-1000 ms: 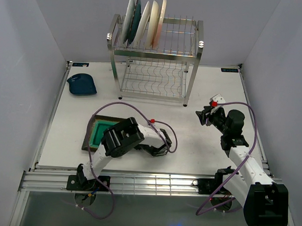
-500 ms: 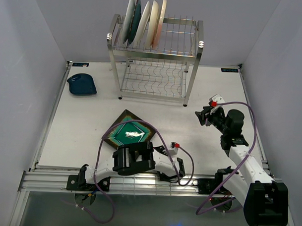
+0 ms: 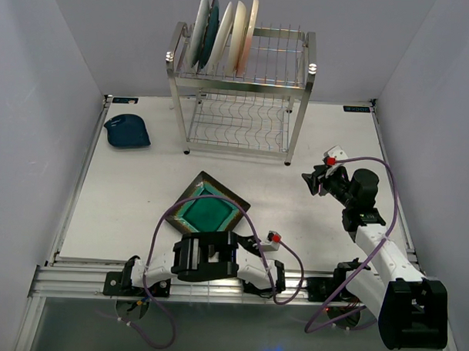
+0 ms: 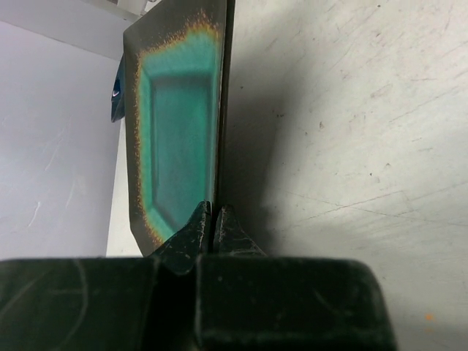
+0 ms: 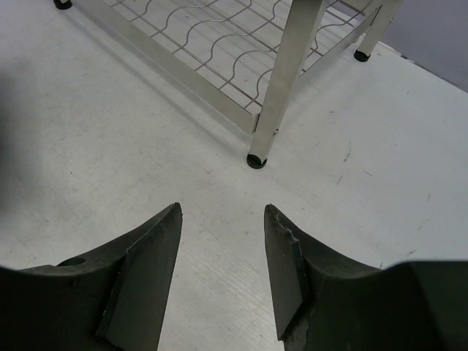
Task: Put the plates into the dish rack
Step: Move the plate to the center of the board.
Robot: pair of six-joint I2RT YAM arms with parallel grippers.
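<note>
My left gripper [image 4: 213,213] is shut on the near rim of the square green dark-rimmed plate [image 3: 207,211], pinching it thinly. In the left wrist view the plate [image 4: 175,139] shows at a slant beside the table. From above it is a diamond, face up, just ahead of my folded left arm [image 3: 207,255]. The dish rack [image 3: 241,91] stands at the back centre, with several plates [image 3: 224,35] upright in its top tier. A small dark blue plate [image 3: 126,132] lies at the far left. My right gripper [image 3: 314,180] is open and empty over bare table, facing a rack post foot [image 5: 256,161].
The rack's lower wire shelf [image 5: 219,44] holds nothing that I can see. Purple cables loop round both arms near the table's front edge [image 3: 215,276]. Grey walls close in on the left, right and back.
My left arm has drawn back toward the near edge, bringing the green plate right and turning it into a diamond. The right arm has stayed still.
</note>
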